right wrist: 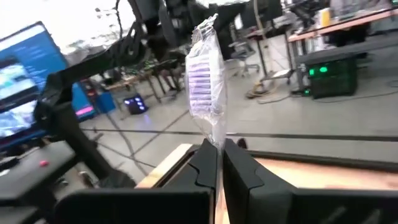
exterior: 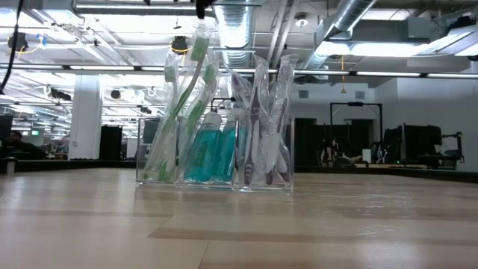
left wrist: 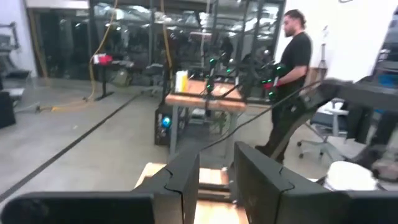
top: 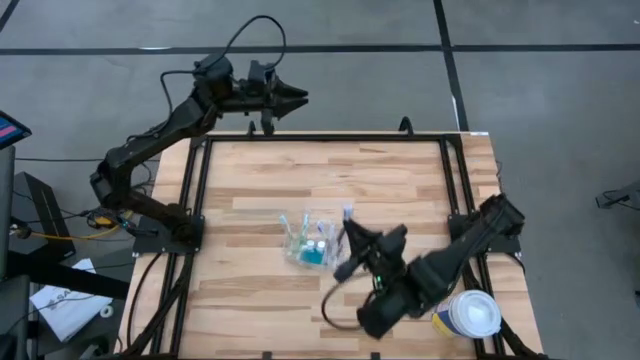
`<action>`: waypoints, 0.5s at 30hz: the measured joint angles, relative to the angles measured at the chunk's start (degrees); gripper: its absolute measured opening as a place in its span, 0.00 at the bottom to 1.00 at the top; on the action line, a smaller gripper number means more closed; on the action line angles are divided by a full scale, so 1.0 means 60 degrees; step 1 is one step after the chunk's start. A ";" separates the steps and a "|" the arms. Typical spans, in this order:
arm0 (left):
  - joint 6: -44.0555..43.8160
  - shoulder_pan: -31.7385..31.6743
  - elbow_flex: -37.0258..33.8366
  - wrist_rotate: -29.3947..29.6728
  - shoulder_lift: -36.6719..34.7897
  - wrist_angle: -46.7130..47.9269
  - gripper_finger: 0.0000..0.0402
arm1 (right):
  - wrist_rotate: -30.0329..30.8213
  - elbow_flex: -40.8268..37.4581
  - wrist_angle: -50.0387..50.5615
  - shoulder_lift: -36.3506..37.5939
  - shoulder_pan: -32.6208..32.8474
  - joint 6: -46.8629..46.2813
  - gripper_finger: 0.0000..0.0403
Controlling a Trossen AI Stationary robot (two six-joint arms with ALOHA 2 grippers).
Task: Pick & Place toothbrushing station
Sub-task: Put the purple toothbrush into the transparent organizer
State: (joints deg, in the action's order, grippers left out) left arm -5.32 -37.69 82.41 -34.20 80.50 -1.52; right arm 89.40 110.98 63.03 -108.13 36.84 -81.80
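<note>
We see the toothbrushing station standing upright near the middle of the table. Just beside it, the right pincer pinches a wrapped toothbrush. The left pincer hovers past the table's far edge, slightly spread, holding nothing.

Two black jointed arms trail black cables, with what look like green lights on one.

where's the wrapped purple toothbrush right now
The wrapped purple toothbrush is pinched in the right gripper, just right of the clear holder near the table's middle in the high view.
</note>
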 joint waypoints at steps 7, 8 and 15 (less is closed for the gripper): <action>0.0118 0.0896 0.0004 0.0903 -0.0534 0.0770 0.23 | 0.0095 -0.0004 0.1674 -0.1029 0.0374 -0.2066 0.00; 0.0097 0.1025 0.0004 0.0920 -0.0539 0.0811 0.23 | 0.0084 -0.0004 0.1839 -0.1124 0.0392 -0.2289 0.00; 0.0610 0.2090 -0.0186 0.1266 -0.0552 0.1189 0.23 | -0.0171 -0.0062 0.2041 -0.1240 0.0592 -0.2362 0.00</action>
State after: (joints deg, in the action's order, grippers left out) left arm -1.66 -25.15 81.30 -26.61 77.19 5.62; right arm 88.37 110.61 75.28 -115.57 40.39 -95.97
